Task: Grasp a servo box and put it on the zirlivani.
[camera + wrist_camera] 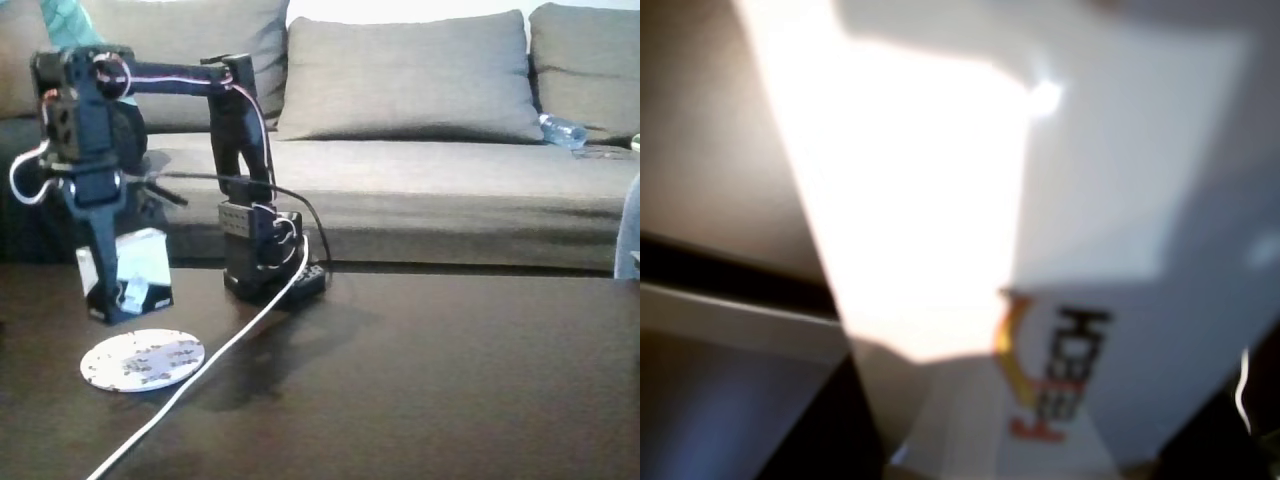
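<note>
gripper [108, 290] raised with box [140, 268] | jaws closed on box | box in the air near disc [142, 360], short carry

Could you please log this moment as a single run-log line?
phase: carry | gripper: raised, closed on servo box | servo box: held in the air, near zirlivani | zirlivani: bare | placement: pending

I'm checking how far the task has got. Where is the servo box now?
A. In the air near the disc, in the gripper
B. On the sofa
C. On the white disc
A: in the fixed view the servo box is in the air near the zirlivani, held in the gripper.
</note>
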Robot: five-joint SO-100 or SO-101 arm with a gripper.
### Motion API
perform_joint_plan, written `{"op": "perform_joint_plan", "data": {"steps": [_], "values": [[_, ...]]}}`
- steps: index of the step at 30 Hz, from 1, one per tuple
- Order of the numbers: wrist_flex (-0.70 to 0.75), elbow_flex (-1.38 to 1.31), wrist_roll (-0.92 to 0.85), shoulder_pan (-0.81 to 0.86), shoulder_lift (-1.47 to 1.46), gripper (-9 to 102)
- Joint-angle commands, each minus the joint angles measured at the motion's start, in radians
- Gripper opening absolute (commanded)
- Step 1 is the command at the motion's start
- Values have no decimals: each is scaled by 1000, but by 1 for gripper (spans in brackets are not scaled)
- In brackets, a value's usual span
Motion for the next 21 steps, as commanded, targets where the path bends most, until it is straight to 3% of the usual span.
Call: {"op": "perform_joint_plan", "data": {"steps": [1, 15, 21], "values": [[-41, 9, 17, -8, 52, 13], [-198, 150, 21, -15, 51, 13], [-195, 155, 26, -17, 52, 13]]}}
